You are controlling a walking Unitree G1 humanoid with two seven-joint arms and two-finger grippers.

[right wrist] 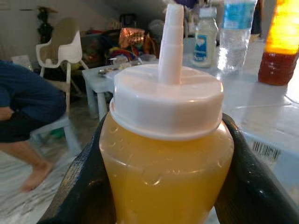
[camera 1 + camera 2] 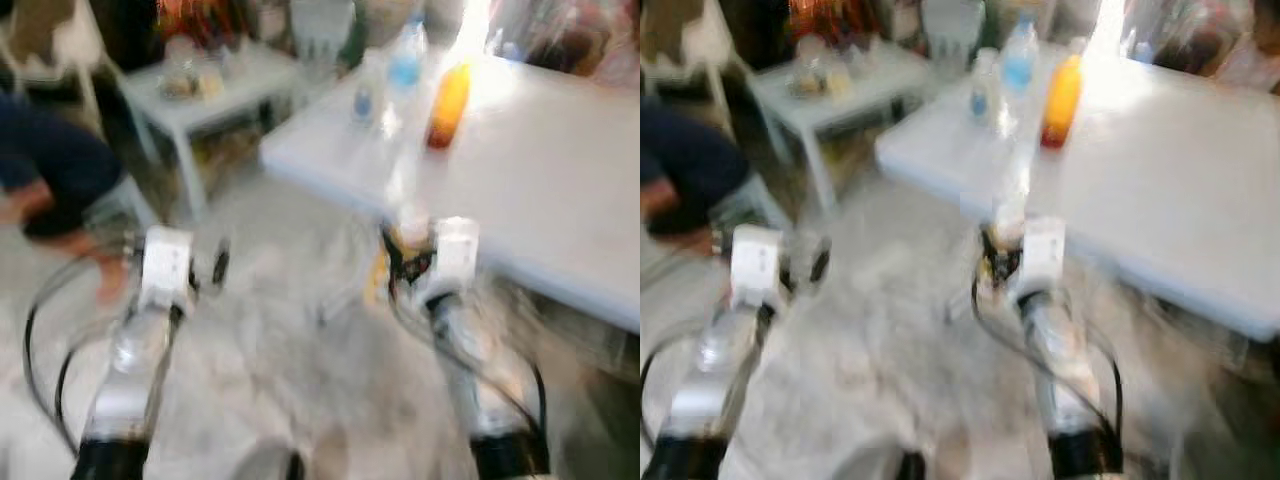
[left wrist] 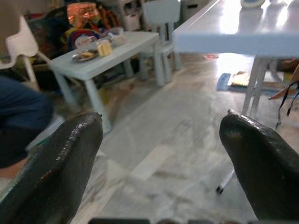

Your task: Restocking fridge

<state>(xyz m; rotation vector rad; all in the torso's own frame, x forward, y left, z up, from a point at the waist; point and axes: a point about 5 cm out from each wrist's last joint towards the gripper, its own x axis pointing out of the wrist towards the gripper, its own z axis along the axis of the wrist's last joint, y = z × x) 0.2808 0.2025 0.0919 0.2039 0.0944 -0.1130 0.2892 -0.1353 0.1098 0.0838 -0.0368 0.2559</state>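
Note:
My right gripper [image 1: 163, 154] is shut on a squeeze bottle of yellow sauce [image 1: 168, 158] with a white nozzle cap, held upright just before the near edge of the white table [image 2: 560, 170]. In the blurred eye views the same squeeze bottle [image 2: 400, 235] shows above my right wrist. On the table stand an orange bottle [image 2: 448, 105], a water bottle with a blue label [image 2: 405, 65] and a small white bottle [image 2: 364, 100]. My left gripper [image 3: 163, 158] is open over the marble floor, with nothing between its fingers [image 3: 60, 163].
A person in dark blue [image 2: 50, 170] sits on a small stool at the left, bare foot on the floor. A low pale-blue table [image 2: 205, 95] with dishes stands at the back left, a small chair [image 3: 161, 14] behind it. Marble floor [image 2: 290, 340] lies in front.

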